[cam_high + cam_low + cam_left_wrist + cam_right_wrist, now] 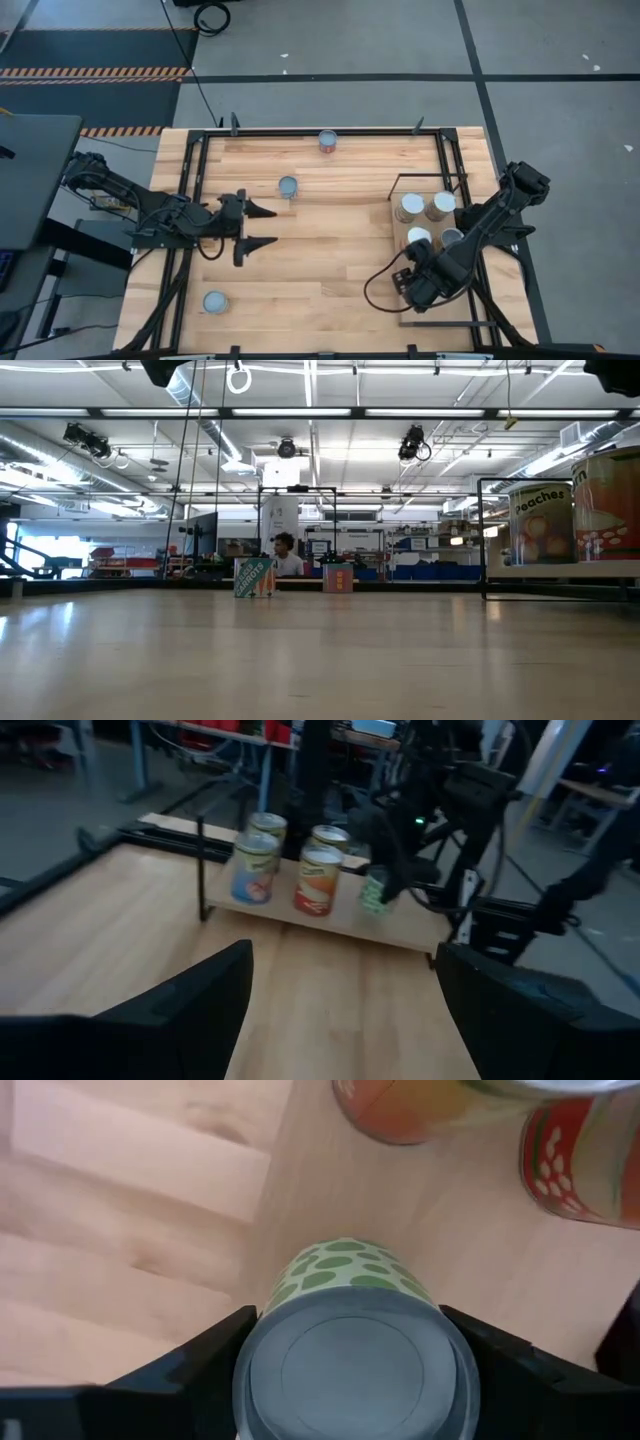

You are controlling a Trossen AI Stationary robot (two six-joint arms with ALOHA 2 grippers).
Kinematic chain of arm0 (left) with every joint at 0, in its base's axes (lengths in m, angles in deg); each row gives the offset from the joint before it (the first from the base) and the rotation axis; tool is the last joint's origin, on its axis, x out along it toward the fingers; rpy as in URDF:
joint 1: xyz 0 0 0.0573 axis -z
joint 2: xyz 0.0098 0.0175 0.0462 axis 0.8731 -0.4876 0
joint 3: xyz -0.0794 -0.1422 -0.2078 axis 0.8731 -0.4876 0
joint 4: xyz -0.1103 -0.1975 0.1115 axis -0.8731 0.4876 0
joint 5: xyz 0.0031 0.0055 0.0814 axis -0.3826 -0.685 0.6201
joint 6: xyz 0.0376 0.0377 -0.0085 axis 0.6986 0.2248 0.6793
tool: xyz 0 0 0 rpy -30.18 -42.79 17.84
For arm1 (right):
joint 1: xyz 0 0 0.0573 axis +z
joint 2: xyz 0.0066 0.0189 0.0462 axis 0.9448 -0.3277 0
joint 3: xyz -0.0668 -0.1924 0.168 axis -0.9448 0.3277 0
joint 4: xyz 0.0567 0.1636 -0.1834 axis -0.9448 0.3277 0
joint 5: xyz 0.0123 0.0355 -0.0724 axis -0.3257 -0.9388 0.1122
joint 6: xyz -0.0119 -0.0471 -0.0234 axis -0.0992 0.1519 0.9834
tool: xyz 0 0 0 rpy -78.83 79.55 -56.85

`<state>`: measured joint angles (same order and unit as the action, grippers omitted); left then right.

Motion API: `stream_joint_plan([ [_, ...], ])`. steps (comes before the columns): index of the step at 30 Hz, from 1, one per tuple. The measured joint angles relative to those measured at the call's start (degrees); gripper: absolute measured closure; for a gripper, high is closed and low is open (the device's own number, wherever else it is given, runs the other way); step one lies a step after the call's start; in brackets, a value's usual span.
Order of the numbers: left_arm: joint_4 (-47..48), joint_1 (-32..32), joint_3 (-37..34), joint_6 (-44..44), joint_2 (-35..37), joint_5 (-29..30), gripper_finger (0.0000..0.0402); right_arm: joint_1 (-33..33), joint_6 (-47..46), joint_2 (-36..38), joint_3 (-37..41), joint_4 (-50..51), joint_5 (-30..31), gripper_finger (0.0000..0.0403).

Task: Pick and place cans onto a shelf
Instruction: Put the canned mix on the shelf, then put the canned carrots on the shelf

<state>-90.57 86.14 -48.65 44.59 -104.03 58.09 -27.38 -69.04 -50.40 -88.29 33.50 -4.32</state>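
Four cans stand on the shelf; my right claw grips a fifth, green-spotted can there. Three cans wait on the tabletop; left claw hangs spread, empty.

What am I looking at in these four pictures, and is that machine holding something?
Two robot arms work at a wooden table, filmed from above, from table height, and from each wrist. The right gripper has a green-spotted can between its fingers, though a firm hold isn't certain, at the shelf, a pale board already bearing four cans. The left gripper hangs open and empty over the table's left part. Three loose cans wait on the tabletop.
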Motion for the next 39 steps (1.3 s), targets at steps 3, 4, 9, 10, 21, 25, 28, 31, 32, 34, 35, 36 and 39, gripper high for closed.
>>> stream_joint_plan([
  [3, 0.0, 0.0, 0.0, -1.0, 0.0, -1.0, 0.0083, 0.0, -2.2, 0.0, 0.4, -0.4, 1.4, 0.0115],
  [4, 0.0, 0.0, 0.0, -1.0, 0.0, -1.0, 0.0083, -0.1, -2.7, 0.0, 1.0, -1.0, 1.2, 0.0115],
  [9, 0.0, 0.0, 0.0, -1.0, 0.0, -1.0, 0.0083, 0.0, -6.9, 0.0, 4.7, -6.4, 0.5, 0.0115],
  [10, 0.0, 0.0, 0.0, -0.9, 0.0, -1.0, 0.0083, 0.0, -7.0, 0.0, 5.1, -7.3, 0.5, 0.0115],
  [21, 0.5, 0.0, 0.0, -0.9, 0.0, -4.9, 0.0083, 0.0, -7.6, 0.1, 7.0, -9.3, -0.4, 0.0082],
  [25, 0.6, 0.0, 0.0, -0.8, 0.0, -5.8, 0.0083, -0.1, -7.5, 0.0, 7.2, -8.8, -0.4, 0.0048],
  [28, 0.7, 0.0, 0.0, -0.8, 0.0, -5.9, 0.0083, -0.1, -7.5, 0.1, 7.2, -7.4, 0.4, 0.0037],
  [31, 0.7, 0.0, 0.0, -0.8, 0.0, -5.9, 0.0083, -0.2, -7.6, 1.2, 7.2, -7.2, 1.3, 0.0037],
  [32, 0.8, 0.0, 0.0, -0.8, 0.0, -5.9, 0.0083, -0.2, -7.7, 1.7, 7.1, -6.9, 1.8, 0.0039],
  [34, 0.8, 0.0, 0.0, -0.8, 0.0, -5.9, 0.0083, -0.2, -7.9, 2.5, 6.3, -5.9, 2.8, 0.0043],
  [35, 0.8, 0.0, 0.0, -0.6, 0.0, -5.9, 0.0083, -0.2, -7.7, 2.9, 5.7, -4.9, 3.1, 0.0045],
  [36, 0.8, 0.0, 0.0, -0.1, 0.0, -5.9, 0.0083, -0.2, -7.6, 3.3, 5.0, -3.6, 3.4, 0.0046],
  [39, 0.8, 0.0, 0.0, 1.1, 0.0, -5.9, 0.0083, -0.2, -7.1, 4.0, 2.3, -0.3, 4.1, 0.0047],
])
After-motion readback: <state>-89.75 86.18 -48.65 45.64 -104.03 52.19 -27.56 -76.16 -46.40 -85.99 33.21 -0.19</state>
